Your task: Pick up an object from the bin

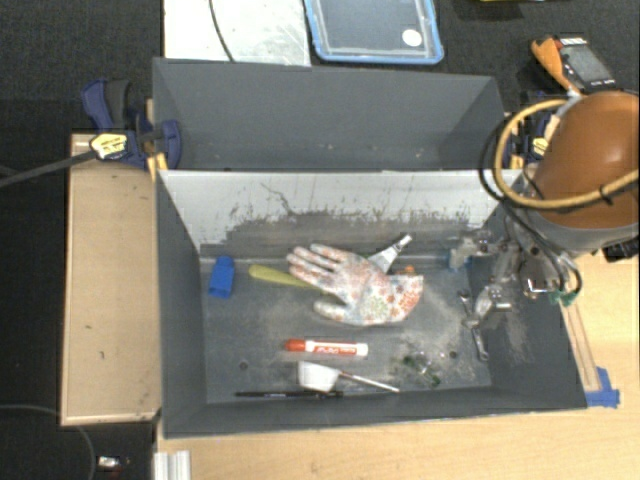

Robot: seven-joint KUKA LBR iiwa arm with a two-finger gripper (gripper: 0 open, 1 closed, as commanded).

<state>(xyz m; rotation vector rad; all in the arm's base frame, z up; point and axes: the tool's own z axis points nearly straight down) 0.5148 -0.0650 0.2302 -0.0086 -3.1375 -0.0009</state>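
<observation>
My gripper point(481, 316) hangs low at the right end of the bin, close to the right wall, with bare floor under it. Nearest to it on the left lies a floral-patterned glove point(362, 284), flat and shaped like a hand, in the middle of the bin. A small white tube point(392, 253) pokes out behind the glove. A few small green scraps point(421, 368) lie on the floor just below and left of the gripper.
A red-and-white marker point(325, 348) lies in front of the glove, with a white scoop point(320, 375) and a thin black stick point(285, 394) by the front wall. A yellow-green strip point(272, 276) and a blue block point(221, 276) lie at the left.
</observation>
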